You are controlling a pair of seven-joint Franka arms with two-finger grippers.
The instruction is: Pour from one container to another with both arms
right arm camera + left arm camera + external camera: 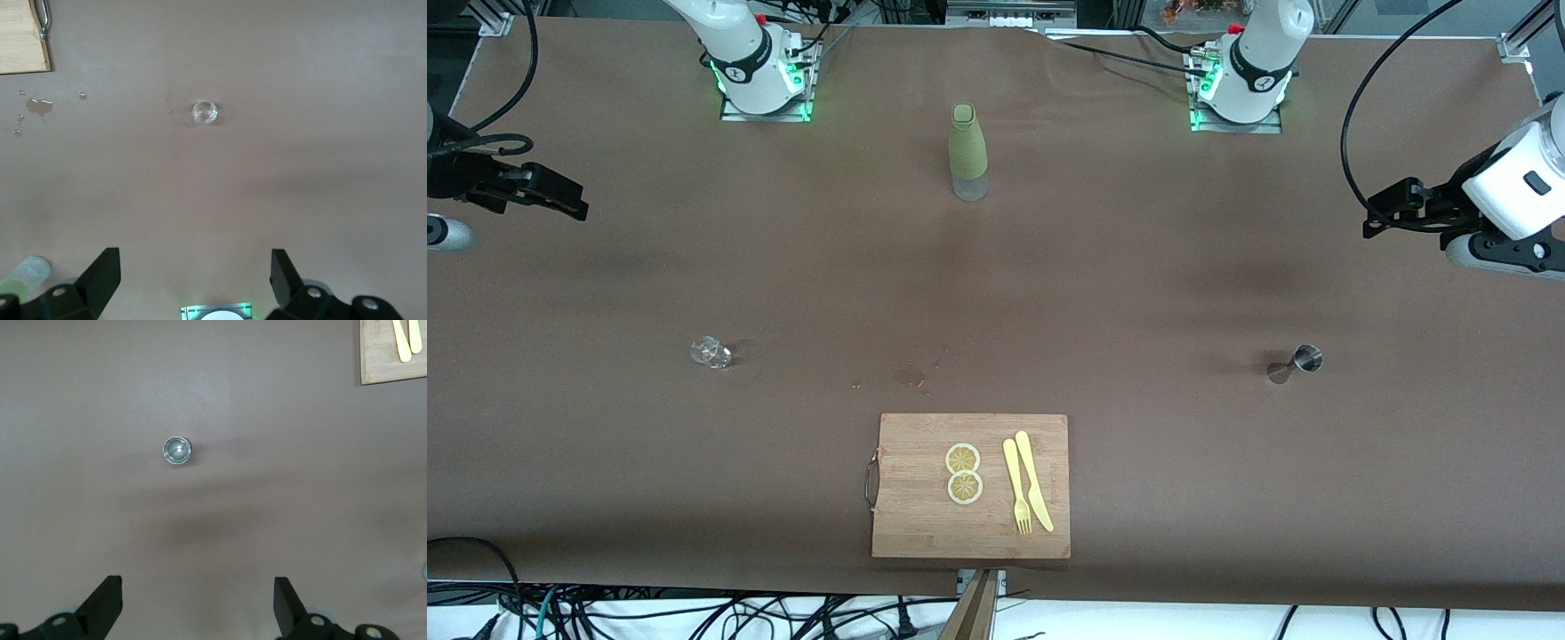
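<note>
The steel jigger [1300, 361] stands on the brown table toward the left arm's end; from above in the left wrist view its round rim [177, 450] shows. My left gripper [1376, 213] hangs high over that end of the table, open [198, 603] and holding nothing, well apart from the jigger. The clear glass cup [711, 353] sits toward the right arm's end, and the right wrist view shows it too [205, 111]. Above that end my right gripper [574, 204] is open [195, 277] and holds nothing, well clear of the cup.
An olive-green bottle [967, 153] stands mid-table between the arm bases. A wooden cutting board [911, 516] near the front edge carries two lemon slices [964, 473], a yellow fork [1016, 487] and knife [1034, 480]. Small water drops [39, 105] lie beside the board.
</note>
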